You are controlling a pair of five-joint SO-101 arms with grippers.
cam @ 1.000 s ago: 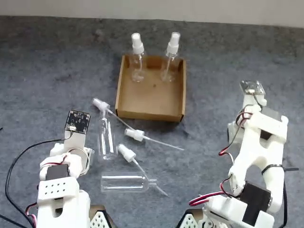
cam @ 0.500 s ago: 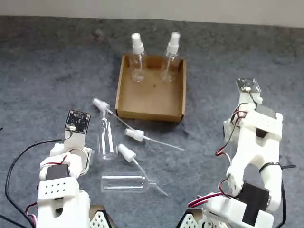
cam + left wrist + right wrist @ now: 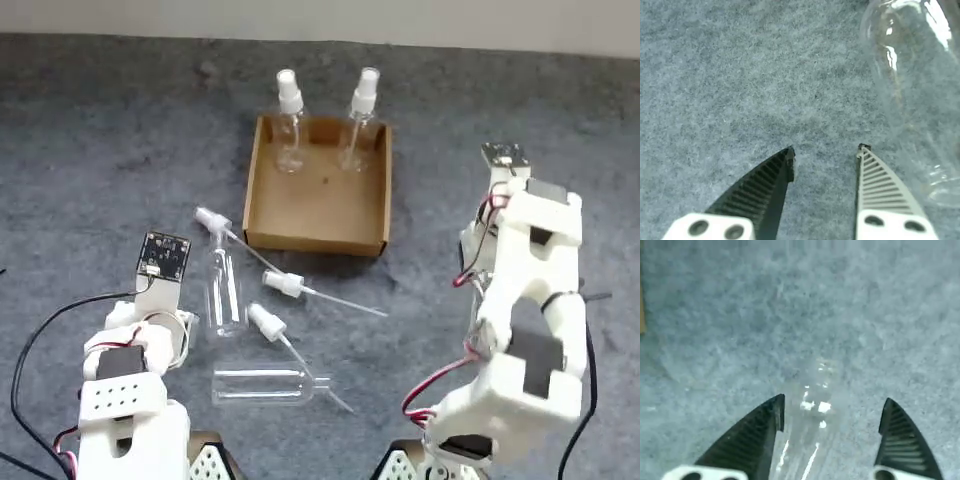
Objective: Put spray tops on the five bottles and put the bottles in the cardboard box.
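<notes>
Two capped bottles (image 3: 290, 130) (image 3: 360, 125) stand in the cardboard box (image 3: 318, 215). On the grey mat lie three clear uncapped bottles (image 3: 222, 290) (image 3: 265, 385) and three spray tops (image 3: 212, 220) (image 3: 283, 283) (image 3: 266, 320) with long tubes. My left gripper (image 3: 826, 154) is open just above the mat, with a clear bottle (image 3: 910, 75) lying beside one finger. My right gripper (image 3: 833, 405) is open over another clear bottle (image 3: 812, 432), which lies between its spread fingers. In the high view the right arm (image 3: 525, 290) covers that bottle.
The left arm (image 3: 135, 350) sits at the near left, beside the lying bottles. A sliver of the box's wall (image 3: 641, 305) shows in the right wrist view. Bare mat stretches to the far left and far right of the box.
The right arm has stretched toward the far side of the table and shifted slightly toward the box. The left arm and the loose parts have not moved.
</notes>
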